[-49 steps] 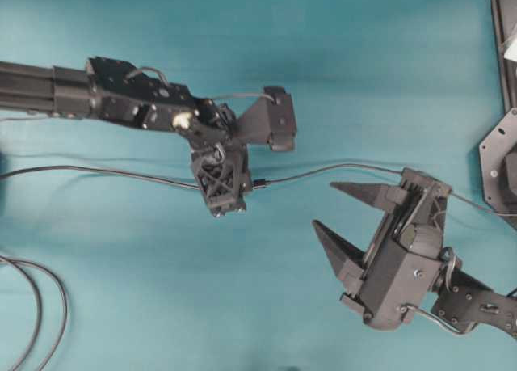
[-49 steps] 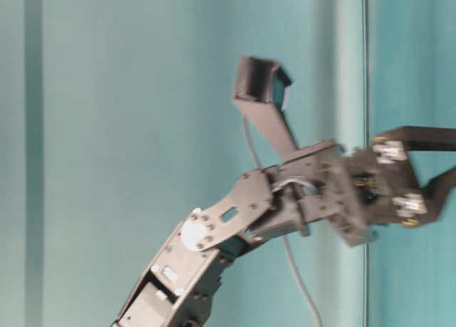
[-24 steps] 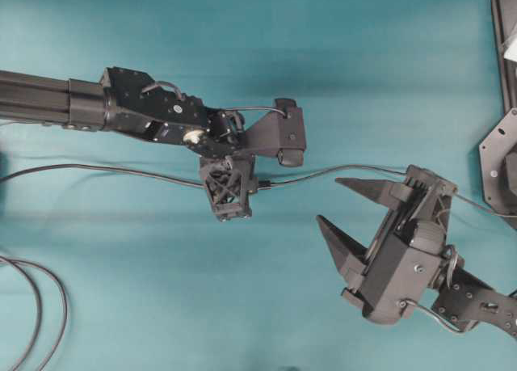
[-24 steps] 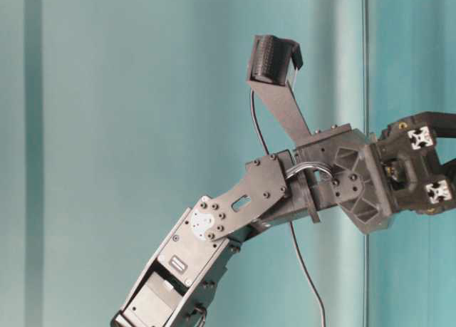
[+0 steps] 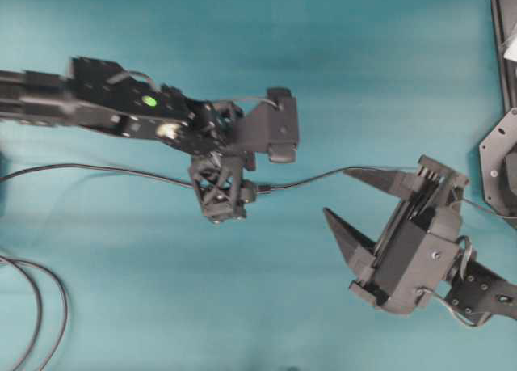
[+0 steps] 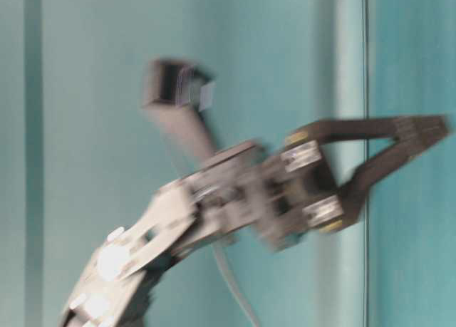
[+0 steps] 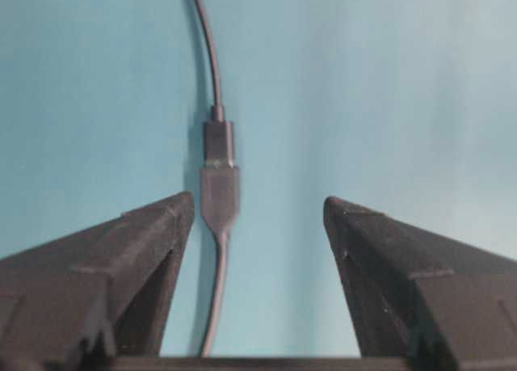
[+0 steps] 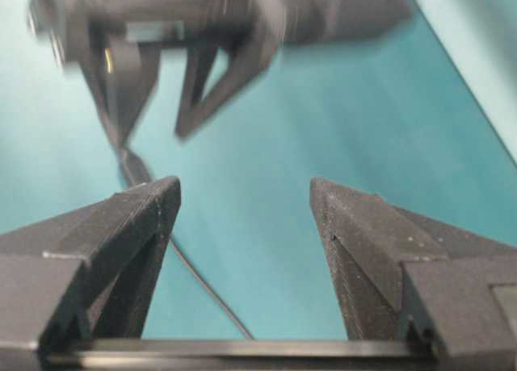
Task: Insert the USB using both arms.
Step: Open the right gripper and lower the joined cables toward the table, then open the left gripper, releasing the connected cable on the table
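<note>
While both matte triangular grippers, left gripper [image 7: 258, 217] and right gripper [image 8: 242, 201], gape, the USB [image 7: 219, 177] lies joined, ungripped.

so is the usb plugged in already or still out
Plugged in, it seems: in the left wrist view the USB sits end to end with the socket, no gap or metal tip showing, between the open left gripper fingers.

Flat teal table surface [image 5: 363, 56]. Thin dark grey cable [image 5: 97, 168] runs across it from the left edge toward centre, joined there to a short black plug body [image 7: 219, 143]. Thicker looped dark cables [image 5: 36, 306] lie at near left.
</note>
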You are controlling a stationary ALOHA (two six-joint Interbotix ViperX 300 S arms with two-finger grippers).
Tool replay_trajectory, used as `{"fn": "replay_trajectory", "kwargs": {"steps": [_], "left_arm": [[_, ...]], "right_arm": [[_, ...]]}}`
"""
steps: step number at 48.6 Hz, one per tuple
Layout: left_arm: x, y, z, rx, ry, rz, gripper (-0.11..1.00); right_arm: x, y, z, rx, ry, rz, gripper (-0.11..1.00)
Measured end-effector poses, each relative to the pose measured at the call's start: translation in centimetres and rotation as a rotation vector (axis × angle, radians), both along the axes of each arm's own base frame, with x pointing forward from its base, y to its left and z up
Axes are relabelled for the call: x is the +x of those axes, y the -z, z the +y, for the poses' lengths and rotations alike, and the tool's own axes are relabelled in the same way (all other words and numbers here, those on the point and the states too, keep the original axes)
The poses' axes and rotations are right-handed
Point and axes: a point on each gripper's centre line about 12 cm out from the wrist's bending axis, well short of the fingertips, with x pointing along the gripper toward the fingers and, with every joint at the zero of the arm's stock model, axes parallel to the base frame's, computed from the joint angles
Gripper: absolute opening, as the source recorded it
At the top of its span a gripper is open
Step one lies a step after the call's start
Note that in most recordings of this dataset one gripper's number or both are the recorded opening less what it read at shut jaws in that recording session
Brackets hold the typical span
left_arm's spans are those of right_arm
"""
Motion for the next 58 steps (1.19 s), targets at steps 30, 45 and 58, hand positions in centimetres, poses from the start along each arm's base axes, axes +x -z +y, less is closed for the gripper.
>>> {"fn": "replay_trajectory", "kwargs": {"steps": [30,45,58], "left_arm": [[-9.9,-8.5,-0.2,0.087,-0.086,-0.518,0.76],[-17.4,-11.1,1.1,0.163,-0.183,-0.899,0.76],[-21.1,-10.0,1.2,0.300,-0.116,-0.978,0.76]], "right_arm": [[-1.6,1.6,-7.9,0.236,-0.096,-0.098,0.73],[-4.4,0.9,-13.6,0.262,-0.108,-0.239,0.73],[-5.1,1.7,-15.9,0.300,-0.212,-0.294,0.73]]}}
